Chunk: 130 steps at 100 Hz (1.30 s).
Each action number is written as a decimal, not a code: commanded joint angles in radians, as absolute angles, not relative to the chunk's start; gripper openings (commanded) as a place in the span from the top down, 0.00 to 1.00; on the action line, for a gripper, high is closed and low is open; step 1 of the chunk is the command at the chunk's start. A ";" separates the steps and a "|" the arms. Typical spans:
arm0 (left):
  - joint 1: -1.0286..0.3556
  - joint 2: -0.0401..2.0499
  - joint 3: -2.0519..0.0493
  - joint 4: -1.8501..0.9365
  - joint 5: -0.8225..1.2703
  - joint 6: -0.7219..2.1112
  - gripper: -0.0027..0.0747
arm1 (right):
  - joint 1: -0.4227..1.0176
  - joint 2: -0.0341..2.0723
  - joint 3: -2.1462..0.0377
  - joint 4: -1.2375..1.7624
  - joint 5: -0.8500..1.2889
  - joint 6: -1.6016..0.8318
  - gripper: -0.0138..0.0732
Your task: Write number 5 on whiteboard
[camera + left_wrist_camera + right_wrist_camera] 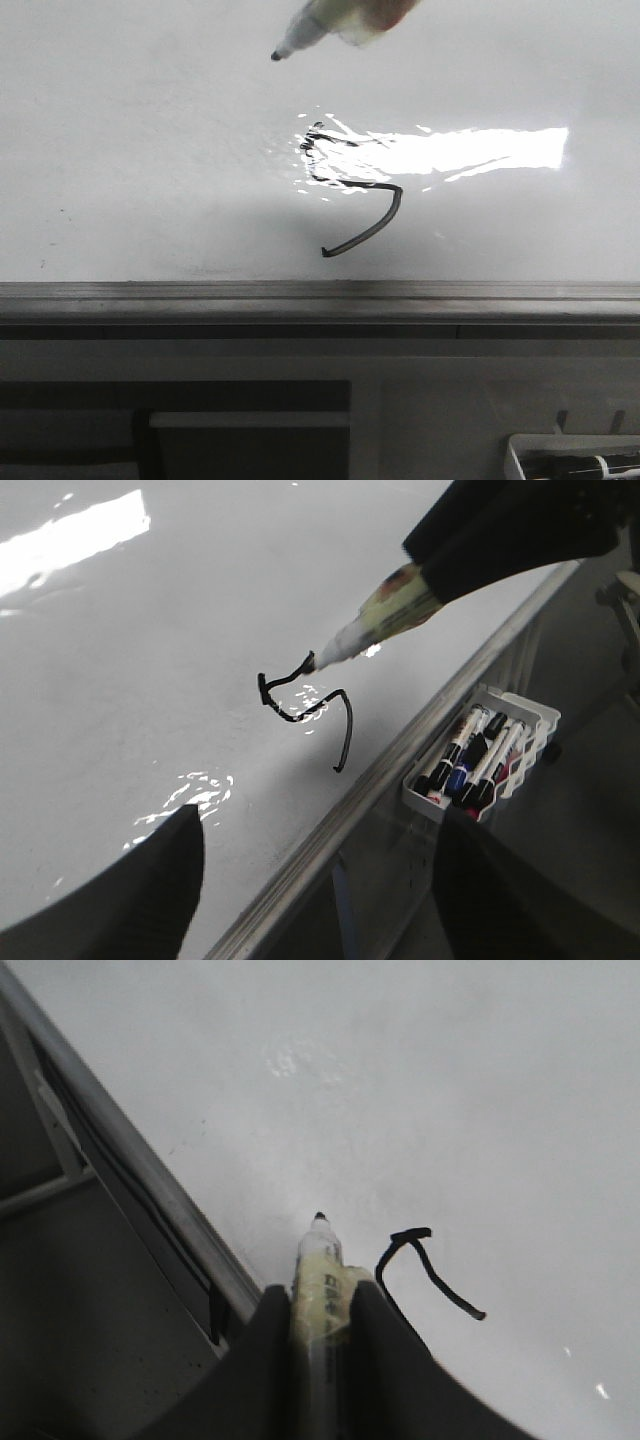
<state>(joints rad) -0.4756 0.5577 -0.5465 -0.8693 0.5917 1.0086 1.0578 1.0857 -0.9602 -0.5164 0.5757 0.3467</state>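
Note:
The whiteboard (150, 150) fills the front view, with its grey rim strip (300, 295) along the near edge. The number 5 (362, 205) is drawn in thin black line beside the glare patch; it also shows in the left wrist view (310, 712) and the right wrist view (425, 1265). My right gripper (320, 1305) is shut on a marker pen (320, 1270), also seen in the front view (335, 22). The pen's tip points at the board, apart from the line. My left gripper (320, 900) is open and empty over the board's rim.
A small white tray (530, 720) with several markers hangs below the board's rim, on the right in the front view (515, 450). A grey panel and a dark slot lie below the rim.

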 commanded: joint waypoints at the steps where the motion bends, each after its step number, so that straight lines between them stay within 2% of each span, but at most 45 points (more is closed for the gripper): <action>1: -0.474 0.614 -0.631 -0.895 0.637 1.091 0.37 | 1.092 1.095 -0.994 -0.534 0.538 0.224 0.92; 20: -0.482 0.766 -0.723 -0.899 0.833 1.191 0.47 | 1.159 1.138 -0.994 -0.443 0.536 0.046 0.92; 32: -0.514 0.844 -0.756 -0.899 0.871 1.235 0.49 | 1.187 1.138 -0.994 -0.405 0.536 0.000 0.92; 67: -0.668 0.983 -0.772 -0.903 0.797 1.285 0.49 | 1.197 1.136 -0.955 -0.347 0.546 -0.015 0.92; 130: -0.677 1.078 -0.772 -0.916 0.758 1.285 0.49 | 1.197 1.097 -0.921 -0.337 0.417 -0.015 0.92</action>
